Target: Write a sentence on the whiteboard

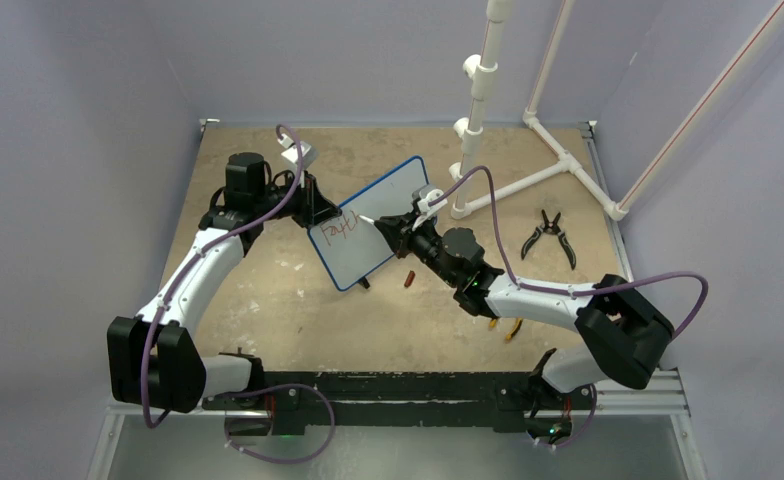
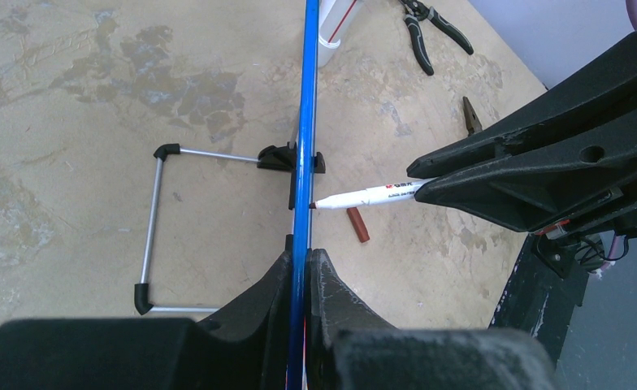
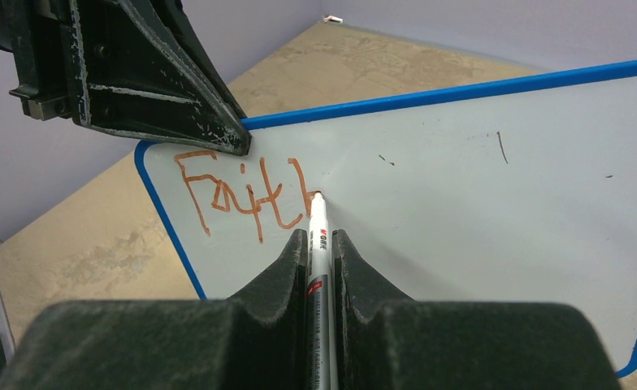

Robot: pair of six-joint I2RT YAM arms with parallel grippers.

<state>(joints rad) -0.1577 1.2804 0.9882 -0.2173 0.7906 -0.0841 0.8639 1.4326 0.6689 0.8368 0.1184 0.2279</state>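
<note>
Whiteboard (image 3: pixel 461 187) glossy, smooth; table (image 2: pixel 96 122) matt, worn, maybe wood.

On whiteboard (image 3: pixel 478 236): handwritten red-orange word (image 3: pixel 242 195) "Faith", near upper left corner of board face. On marker (image 3: pixel 318 244) barrel: small red logo, line of dark print, too small to read.

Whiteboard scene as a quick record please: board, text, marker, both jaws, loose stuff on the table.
board: whiteboard, blue rim, stood on edge at a tilt
text: sentence reads only "Faith", in red, near one corner; the rest of the face is unwritten apart from small specks
marker: white marker, tip on the board at the h
left jaws: shut on the whiteboard's rim
right jaws: shut on the marker
table: small red cap near the board; pliers to the right; white pipe frame at the back
</note>
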